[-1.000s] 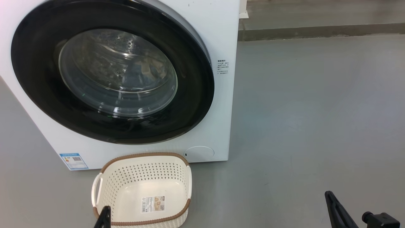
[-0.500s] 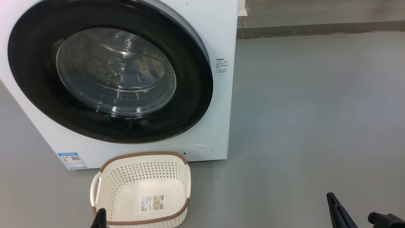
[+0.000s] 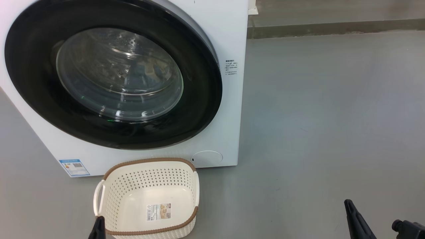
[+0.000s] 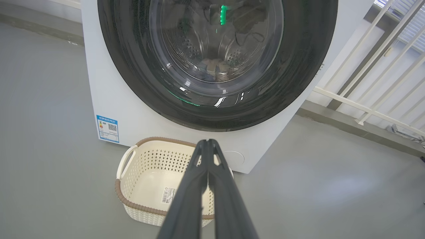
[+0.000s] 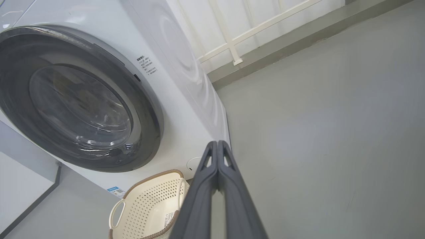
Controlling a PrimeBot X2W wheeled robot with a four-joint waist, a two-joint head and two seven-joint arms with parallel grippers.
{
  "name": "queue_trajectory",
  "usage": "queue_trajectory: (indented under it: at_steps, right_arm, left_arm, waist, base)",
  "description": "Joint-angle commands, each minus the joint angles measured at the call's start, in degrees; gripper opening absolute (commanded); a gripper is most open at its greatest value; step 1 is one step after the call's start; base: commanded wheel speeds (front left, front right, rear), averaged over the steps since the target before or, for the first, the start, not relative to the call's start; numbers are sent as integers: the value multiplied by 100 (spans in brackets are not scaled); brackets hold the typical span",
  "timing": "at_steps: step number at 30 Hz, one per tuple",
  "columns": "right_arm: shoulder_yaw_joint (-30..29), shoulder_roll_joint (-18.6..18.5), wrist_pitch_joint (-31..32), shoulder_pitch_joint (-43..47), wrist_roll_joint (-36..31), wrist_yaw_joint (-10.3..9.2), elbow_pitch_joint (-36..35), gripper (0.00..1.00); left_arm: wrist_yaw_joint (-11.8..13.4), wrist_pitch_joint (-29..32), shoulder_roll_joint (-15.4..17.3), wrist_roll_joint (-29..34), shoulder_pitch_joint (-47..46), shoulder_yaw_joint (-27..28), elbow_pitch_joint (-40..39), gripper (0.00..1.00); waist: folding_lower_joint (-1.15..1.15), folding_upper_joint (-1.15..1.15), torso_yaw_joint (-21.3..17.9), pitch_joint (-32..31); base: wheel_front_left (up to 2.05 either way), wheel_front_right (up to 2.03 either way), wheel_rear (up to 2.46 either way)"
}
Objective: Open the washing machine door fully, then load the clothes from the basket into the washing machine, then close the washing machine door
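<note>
Behind the bulging glass of the washing machine door [image 3: 116,73], a small bundle of clothes [image 4: 215,68] lies low in the drum. The basket [image 3: 149,160], on the floor just in front of the washing machine [image 3: 229,33], holds nothing but the label [image 3: 158,212] on its bottom. The door's black rim looks to sit flat against the white front, so by my reading you are at the last step: making sure the door is truly closed. Whether the latch has caught cannot be told from these views. Your left gripper [image 4: 207,142] has its two fingers pressed together on nothing, near the basket's near left corner and pointing toward the lower part of the door. Your right gripper [image 5: 218,143] is likewise together and empty, off to the right over bare floor [image 3: 315,116], well apart from the machine. If you want to confirm the latch, press slowly and squarely on the black rim, not on the glass. Come in above the basket rather than through it, so you do not shove it against the machine.
</note>
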Motion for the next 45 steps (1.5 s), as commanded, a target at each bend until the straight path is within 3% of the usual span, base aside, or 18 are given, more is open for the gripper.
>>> queue_trajectory:
  at_steps: [1,45]
  right_arm:
    - [-11,-38,27,-241,133,-4,-109,0]
    - [-102,34,647,-754,2886,-9,197,0]
  left_arm:
    - [-62,25,30,-148,-257,114,-71,0]
    - [-319,716,-89,-3024,-781,627,232,0]
  waist:
    - [0,0,-2,3]
    - [0,0,-90,135]
  base:
    - [0,0,0]
    - [0,0,0]
